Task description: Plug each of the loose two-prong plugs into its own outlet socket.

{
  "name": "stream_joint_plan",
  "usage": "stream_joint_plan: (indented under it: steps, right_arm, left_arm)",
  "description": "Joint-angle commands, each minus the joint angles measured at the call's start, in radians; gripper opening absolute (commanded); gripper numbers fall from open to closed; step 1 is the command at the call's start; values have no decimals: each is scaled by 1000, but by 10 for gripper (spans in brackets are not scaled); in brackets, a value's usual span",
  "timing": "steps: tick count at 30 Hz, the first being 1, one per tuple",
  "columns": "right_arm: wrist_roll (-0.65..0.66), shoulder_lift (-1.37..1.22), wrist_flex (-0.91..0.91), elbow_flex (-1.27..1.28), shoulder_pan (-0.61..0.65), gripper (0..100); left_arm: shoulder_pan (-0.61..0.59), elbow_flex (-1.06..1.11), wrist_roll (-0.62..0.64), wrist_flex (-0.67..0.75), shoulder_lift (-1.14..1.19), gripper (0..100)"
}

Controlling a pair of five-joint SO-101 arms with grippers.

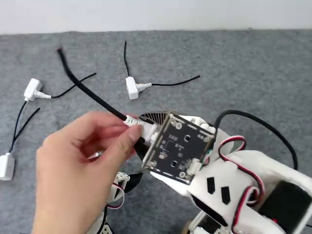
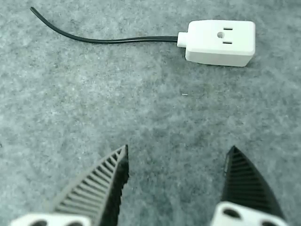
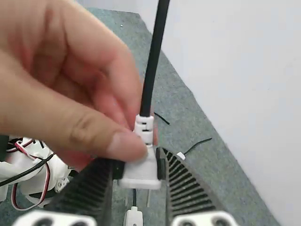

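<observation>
A person's hand (image 3: 70, 94) holds a white two-prong plug (image 3: 139, 173) by its collar, black cord rising above it and prongs pointing down. My right gripper (image 3: 137, 160) is shut on the plug body, with a ribbed finger pressed to each side. From above, that plug (image 1: 134, 122) sits at the hand's (image 1: 83, 161) fingertips beside the right gripper (image 1: 146, 129). My left gripper (image 2: 178, 149) hangs open over bare carpet, a short way from a white outlet socket (image 2: 220, 42) with a black cord. Two more plugs (image 1: 131, 87) (image 1: 33, 89) sit in outlet sockets on the carpet.
A white block on a thin cord (image 1: 6, 165) lies at the carpet's left edge. The held plug's thick black cord (image 1: 83, 87) runs across to the back left. The right arm's body (image 1: 243, 190) and black cable take up the front right. A pale wall borders the grey carpet (image 1: 243, 63).
</observation>
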State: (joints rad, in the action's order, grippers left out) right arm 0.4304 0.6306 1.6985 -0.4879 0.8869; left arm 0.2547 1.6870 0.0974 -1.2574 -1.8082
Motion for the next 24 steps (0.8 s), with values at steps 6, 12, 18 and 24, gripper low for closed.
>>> stream_joint_plan:
  steps: [6, 12, 18, 24]
  right_arm:
    - [-6, -45, 30, -5, 4, 9]
    - [-6, -53, 36, -11, 48, 9]
    - [-12, -47, 13, -17, 77, 24]
    - [-12, -58, 58, -48, 77, 180]
  left_arm:
    - [3, -4, 11, -6, -9, 316]
    - [3, -4, 11, -6, -9, 316]
    - [3, -4, 11, -6, -9, 316]
    - [3, -4, 11, -6, -9, 316]
